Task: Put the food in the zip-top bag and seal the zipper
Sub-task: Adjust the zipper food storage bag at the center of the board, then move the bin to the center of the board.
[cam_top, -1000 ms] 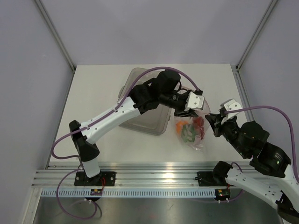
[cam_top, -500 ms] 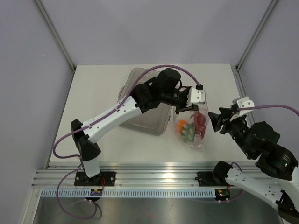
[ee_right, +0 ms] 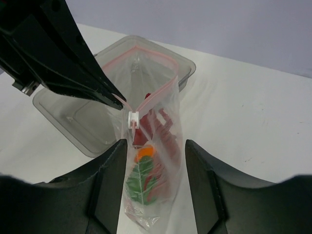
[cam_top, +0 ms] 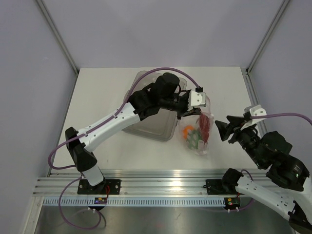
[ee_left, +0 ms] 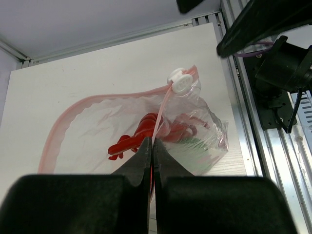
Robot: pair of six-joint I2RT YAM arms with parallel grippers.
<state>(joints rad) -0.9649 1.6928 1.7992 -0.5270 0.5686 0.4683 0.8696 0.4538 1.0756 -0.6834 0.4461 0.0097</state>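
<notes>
The zip-top bag [cam_top: 197, 139] hangs upright beside the tray, and my left gripper [cam_top: 188, 113] is shut on its zipper [ee_left: 97, 103] edge. The pink strip runs up between the closed jaws of the left gripper [ee_left: 152, 142] in the left wrist view. The mouth gapes in a loop, with the white slider [ee_right: 132, 119] at its near end. Inside lie the red lobster [ee_right: 163, 127], the orange fruit [ee_right: 145, 152] and the green pepper [ee_right: 141, 183]. My right gripper [cam_top: 222, 130] stands open just right of the bag. In its own view the right gripper [ee_right: 155, 146] has its fingers on either side of the bag's lower part, not touching it.
A rigid clear tray [cam_top: 151, 124] sits left of the bag, under the left arm. The table's right rail [cam_top: 251, 95] runs close behind the right gripper. Bare white tabletop [cam_top: 102, 92] lies at the far left.
My right gripper opened and stayed almost in place, just right of the bag. My left gripper shut on the zipper edge and shifted slightly left with the bag hanging from it.
</notes>
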